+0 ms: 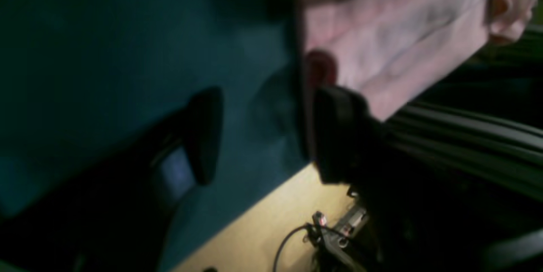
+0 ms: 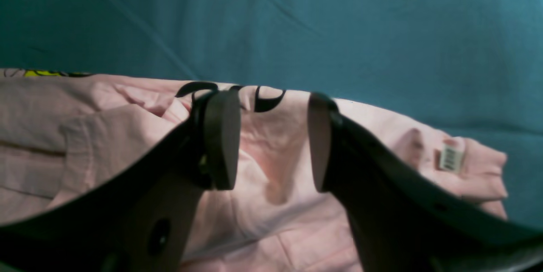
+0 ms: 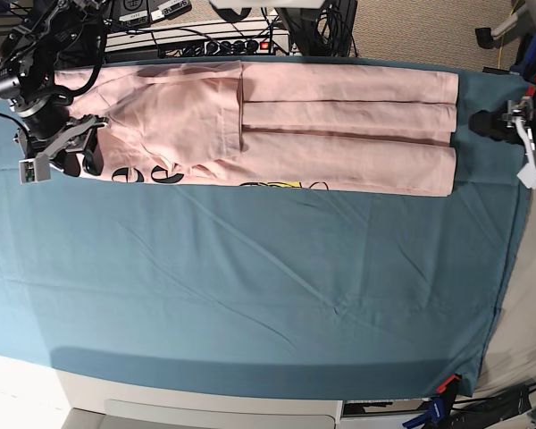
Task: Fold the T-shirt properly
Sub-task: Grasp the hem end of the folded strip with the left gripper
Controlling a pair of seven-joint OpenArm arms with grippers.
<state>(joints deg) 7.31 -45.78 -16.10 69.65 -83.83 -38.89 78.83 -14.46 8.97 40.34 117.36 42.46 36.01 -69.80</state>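
Dim, blurred left wrist view; bright, sharp base view.

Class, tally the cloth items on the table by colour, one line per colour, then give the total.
Pink: 1, the T-shirt
Teal: 1, the cloth sheet
Total: 2

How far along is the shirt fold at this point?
Done: the T-shirt lies as a long band at the far side of the teal sheet, both long sides folded in. In hand: nothing is gripped; the right gripper hovers open over the collar end, and the left gripper sits open just off the other end. Left: folding the band across its length.
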